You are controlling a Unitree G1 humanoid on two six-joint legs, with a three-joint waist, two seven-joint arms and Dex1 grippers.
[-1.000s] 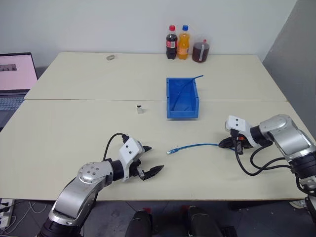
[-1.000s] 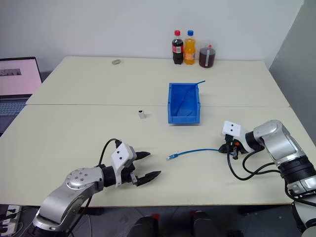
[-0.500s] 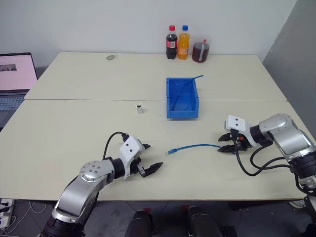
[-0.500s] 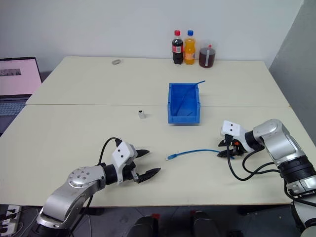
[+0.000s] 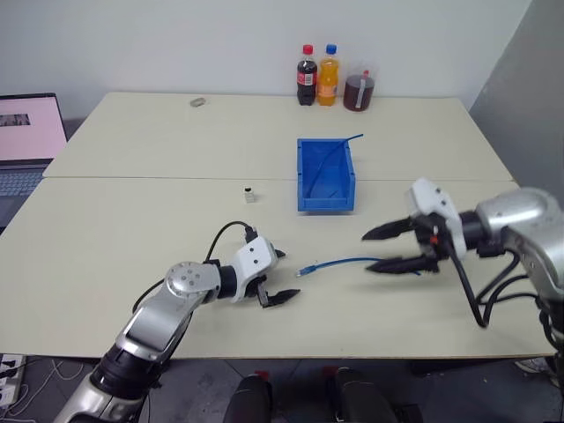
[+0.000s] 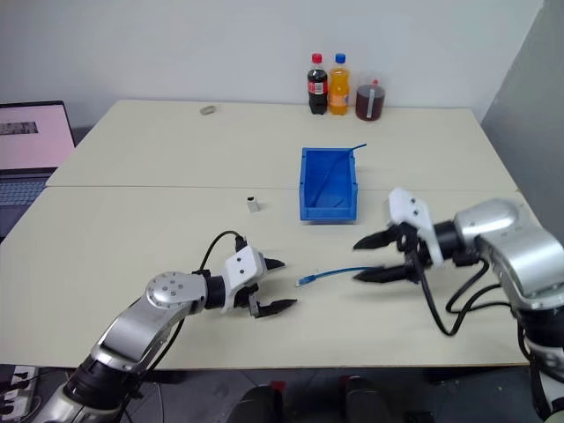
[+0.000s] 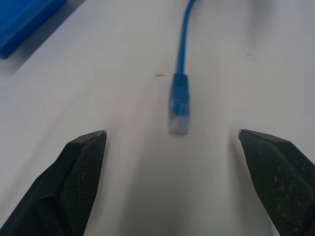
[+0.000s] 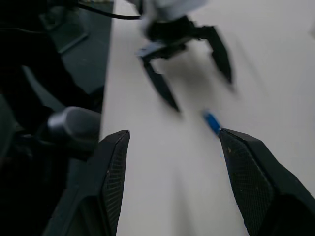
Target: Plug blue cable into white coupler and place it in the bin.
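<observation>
Left gripper (image 5: 280, 277): you have it low over the tabletop, arm bent, black fingers spread wide, pointing forward and to the right, nothing between them.
Right gripper (image 5: 373, 250): you have it raised off the surface, pointing left, fingers parted, nothing between them, wrist cabling looping beneath the forearm.

No readable text; bottle (image 5: 306, 76) labels and laptop screen (image 5: 30, 129) illegible
</observation>
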